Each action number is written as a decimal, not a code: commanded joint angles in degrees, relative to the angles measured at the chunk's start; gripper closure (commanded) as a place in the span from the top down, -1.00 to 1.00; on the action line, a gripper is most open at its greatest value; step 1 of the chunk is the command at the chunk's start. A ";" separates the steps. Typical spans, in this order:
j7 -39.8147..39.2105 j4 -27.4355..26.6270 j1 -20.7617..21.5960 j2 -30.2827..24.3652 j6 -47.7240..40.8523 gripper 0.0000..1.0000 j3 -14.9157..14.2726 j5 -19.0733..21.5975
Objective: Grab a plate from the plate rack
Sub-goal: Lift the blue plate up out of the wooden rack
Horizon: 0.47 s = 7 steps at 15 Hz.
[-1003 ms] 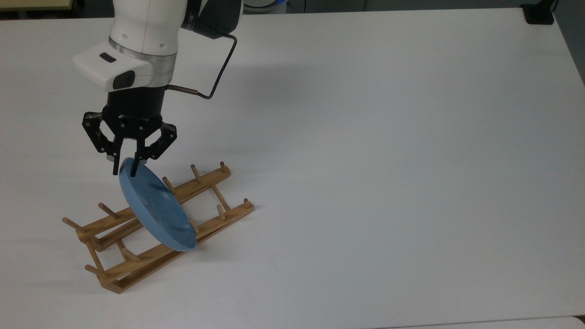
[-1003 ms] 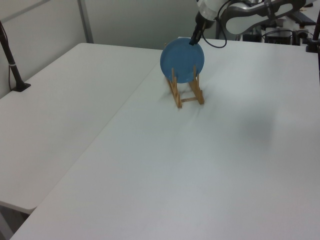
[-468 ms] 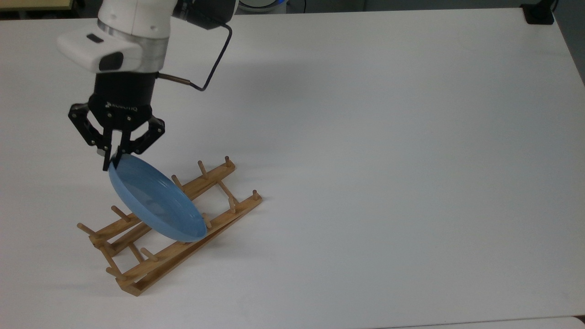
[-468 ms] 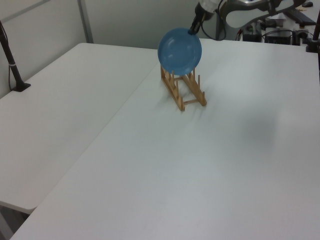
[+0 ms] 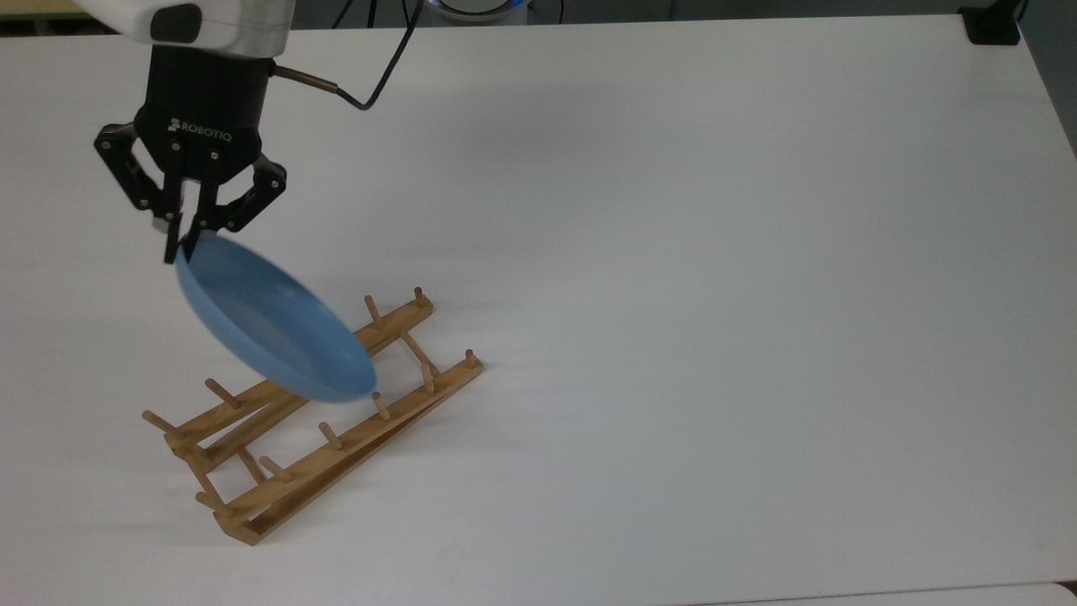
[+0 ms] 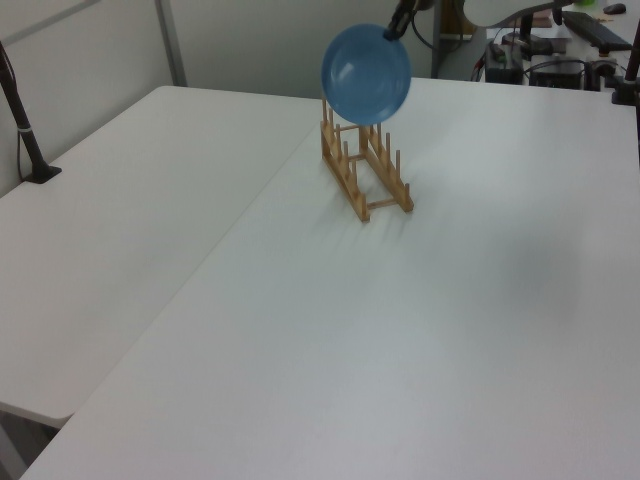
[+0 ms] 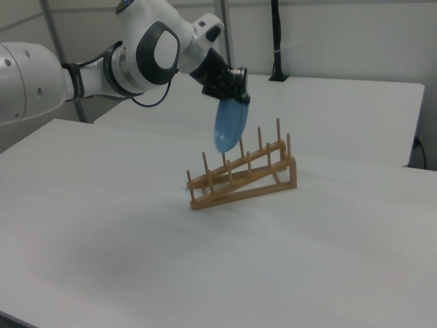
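The light-blue plate (image 5: 273,326) hangs in the air, tilted, clear above the plate rack (image 5: 336,446). My gripper (image 5: 182,244) is shut on the plate's upper rim. In the left view the plate (image 6: 366,74) floats above the wooden plate rack (image 6: 365,180), held at its top by my gripper (image 6: 393,30). In the right view the plate (image 7: 227,126) shows edge-on under my gripper (image 7: 237,98), with its lower edge just above the pegs of the plate rack (image 7: 242,179).
The white table (image 5: 715,295) stretches wide to the top view's right of the rack. A black post base (image 5: 991,25) sits at the table's far right corner. A second white table (image 6: 120,220) adjoins at the left view's left, with a black clamp (image 6: 30,150).
My gripper has risen and drawn the plate up out of the rack's pegs. The rack shifted a little in the first half second and now stands still.
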 commanded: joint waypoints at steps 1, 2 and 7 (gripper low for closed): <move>-8.74 -2.62 -0.05 -1.79 -12.04 -1.00 0.15 13.46; -14.44 -2.71 -0.05 -1.88 -16.78 -1.00 0.06 17.86; -33.80 -6.65 -0.22 -3.28 -31.84 -1.00 0.32 22.39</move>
